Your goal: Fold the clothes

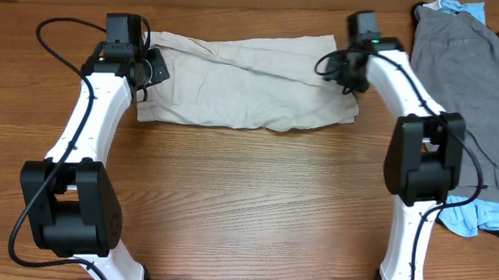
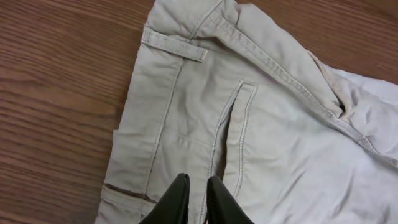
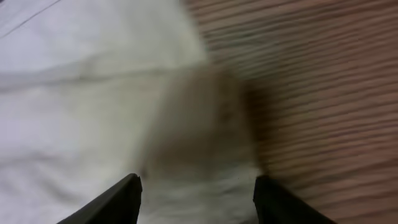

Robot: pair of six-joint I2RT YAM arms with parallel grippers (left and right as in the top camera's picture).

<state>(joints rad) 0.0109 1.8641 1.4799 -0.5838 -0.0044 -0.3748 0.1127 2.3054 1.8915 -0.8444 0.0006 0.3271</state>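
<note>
Beige trousers (image 1: 244,81) lie folded lengthwise across the far middle of the table. My left gripper (image 1: 148,71) hovers over their waistband end; in the left wrist view its fingers (image 2: 196,182) are nearly together over the pocket seam of the trousers (image 2: 261,137), holding nothing that I can see. My right gripper (image 1: 347,70) is over the leg end of the trousers. In the blurred right wrist view its fingers (image 3: 196,183) are wide open just above the cloth's edge (image 3: 93,112).
A pile of other clothes lies at the right edge: a grey garment (image 1: 467,73) over a light blue one (image 1: 474,219). Bare wood table (image 1: 255,199) fills the near half. The arm bases stand at the front left and front right.
</note>
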